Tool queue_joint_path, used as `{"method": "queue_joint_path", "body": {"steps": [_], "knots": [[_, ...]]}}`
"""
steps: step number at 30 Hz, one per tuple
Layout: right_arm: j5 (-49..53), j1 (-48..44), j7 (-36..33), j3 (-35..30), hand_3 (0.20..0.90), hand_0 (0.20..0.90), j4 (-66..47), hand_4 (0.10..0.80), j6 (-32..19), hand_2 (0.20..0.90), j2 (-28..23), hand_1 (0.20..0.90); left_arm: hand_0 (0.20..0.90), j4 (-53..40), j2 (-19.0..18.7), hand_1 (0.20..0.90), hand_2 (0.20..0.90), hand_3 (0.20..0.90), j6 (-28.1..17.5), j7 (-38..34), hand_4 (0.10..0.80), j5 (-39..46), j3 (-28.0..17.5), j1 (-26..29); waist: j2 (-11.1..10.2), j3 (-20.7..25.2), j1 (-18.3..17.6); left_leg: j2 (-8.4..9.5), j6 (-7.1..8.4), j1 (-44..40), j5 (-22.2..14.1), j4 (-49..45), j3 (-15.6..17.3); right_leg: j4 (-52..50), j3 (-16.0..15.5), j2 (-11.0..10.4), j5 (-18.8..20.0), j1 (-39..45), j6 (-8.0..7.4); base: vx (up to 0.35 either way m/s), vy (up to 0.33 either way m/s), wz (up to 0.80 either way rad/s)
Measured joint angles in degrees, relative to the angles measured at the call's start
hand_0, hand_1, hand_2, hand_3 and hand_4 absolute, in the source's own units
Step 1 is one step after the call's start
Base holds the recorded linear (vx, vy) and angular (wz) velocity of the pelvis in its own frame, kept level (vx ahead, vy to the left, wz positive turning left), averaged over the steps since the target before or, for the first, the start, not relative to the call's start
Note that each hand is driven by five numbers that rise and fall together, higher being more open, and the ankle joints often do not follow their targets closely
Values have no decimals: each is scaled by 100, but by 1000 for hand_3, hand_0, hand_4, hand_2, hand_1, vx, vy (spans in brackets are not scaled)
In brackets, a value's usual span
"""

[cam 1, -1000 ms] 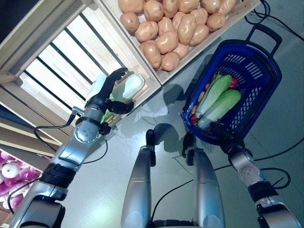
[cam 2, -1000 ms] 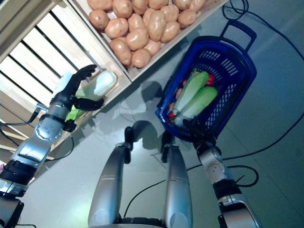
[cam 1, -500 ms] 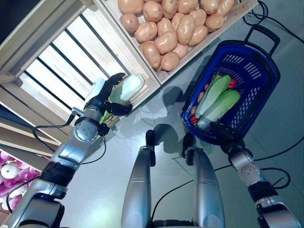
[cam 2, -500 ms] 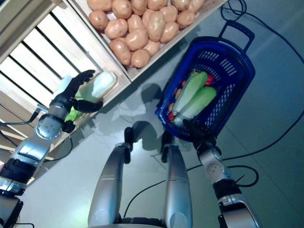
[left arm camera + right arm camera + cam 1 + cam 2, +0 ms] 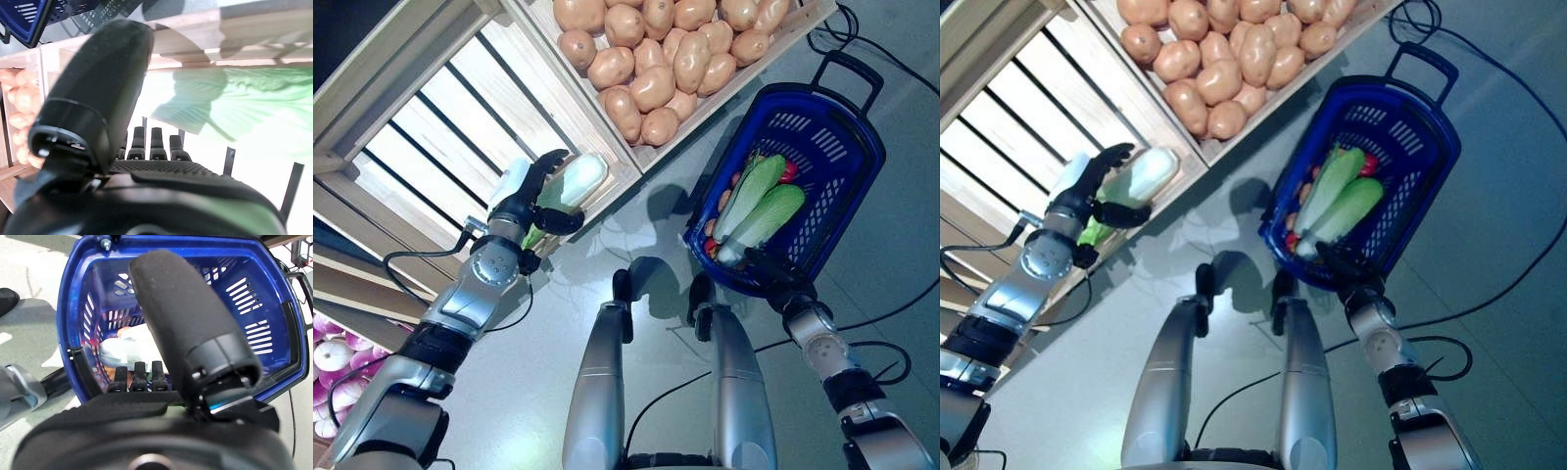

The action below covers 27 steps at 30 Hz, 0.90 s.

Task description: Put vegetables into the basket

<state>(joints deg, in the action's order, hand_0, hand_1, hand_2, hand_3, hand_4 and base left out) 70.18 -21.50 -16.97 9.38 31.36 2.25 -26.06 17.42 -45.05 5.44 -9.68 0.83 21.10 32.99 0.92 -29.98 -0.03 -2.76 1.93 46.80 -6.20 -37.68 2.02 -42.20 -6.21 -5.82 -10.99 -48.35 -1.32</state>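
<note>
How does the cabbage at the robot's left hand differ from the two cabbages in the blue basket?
The cabbage at the left hand lies beside another on the wooden crate's slats, its pale end showing; the two cabbages lie side by side inside the blue basket, over smaller vegetables. The first sits between the left hand's thumb and fingers; the right hand is open over the basket, gripping nothing. All are long, pale green and white.

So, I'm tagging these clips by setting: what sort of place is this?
Likely a mock grocery or produce stall: slatted wooden crates, one heaped with potatoes, and a blue shopping basket on the floor already holding leafy greens.
</note>
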Motion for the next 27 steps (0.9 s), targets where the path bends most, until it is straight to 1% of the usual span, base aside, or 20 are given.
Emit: {"method": "queue_joint_path", "body": {"steps": [2,8,11,15,19,23,25,27], "knots": [[0,-66,0,23,900,900,13,800,12,900,1,900,900,139,17,900,900,900,43,-55,800,-3,108,132,-1,0,-40,1,-11,3,-6,-14,10,2,25,18,10,0,-15,6,7,-2],[-1,-167,0,28,900,900,62,800,66,900,-3,900,900,412,195,900,900,900,80,-209,800,-2,135,320,-3,1,-142,-12,-61,-12,-39,-65,101,6,119,36,44,-1,-57,14,14,-7],[-1,-209,-1,43,900,900,125,800,133,900,-2,900,900,601,247,900,900,900,144,-281,800,1,337,495,-4,0,-186,-14,-79,-10,-50,-87,128,14,140,43,64,-3,-76,16,21,-4],[-2,-288,-1,45,900,900,218,800,162,900,-2,900,900,797,384,900,900,900,190,-362,800,0,342,624,-5,0,-238,-20,-98,-12,-62,-106,164,33,181,54,89,-3,-99,16,12,-4],[-3,-327,-7,46,900,900,235,800,233,900,-2,900,900,983,405,900,900,900,256,-409,800,8,488,782,-11,-1,-243,-24,-114,-10,-73,-132,191,35,222,66,104,-12,-113,12,25,-4],[-4,-414,-14,55,900,900,260,800,245,900,-2,900,900,1261,609,900,900,900,305,-565,800,122,512,938,-15,-1,-259,-28,-156,-7,-102,-189,241,30,257,68,122,-11,-144,10,17,-5],[-3,-482,-16,95,900,900,287,800,267,900,0,900,900,1461,753,900,900,900,304,-796,800,283,514,1011,-42,-2,-271,-27,-179,-7,-116,-209,268,28,274,66,132,-12,-162,5,8,-5],[-6,-532,-18,104,900,900,322,800,280,900,22,900,900,1536,814,900,900,900,303,-954,800,354,509,1018,-76,-3,-290,-27,-191,-4,-125,-230,276,26,284,66,136,-14,-169,2,3,-2]]}}
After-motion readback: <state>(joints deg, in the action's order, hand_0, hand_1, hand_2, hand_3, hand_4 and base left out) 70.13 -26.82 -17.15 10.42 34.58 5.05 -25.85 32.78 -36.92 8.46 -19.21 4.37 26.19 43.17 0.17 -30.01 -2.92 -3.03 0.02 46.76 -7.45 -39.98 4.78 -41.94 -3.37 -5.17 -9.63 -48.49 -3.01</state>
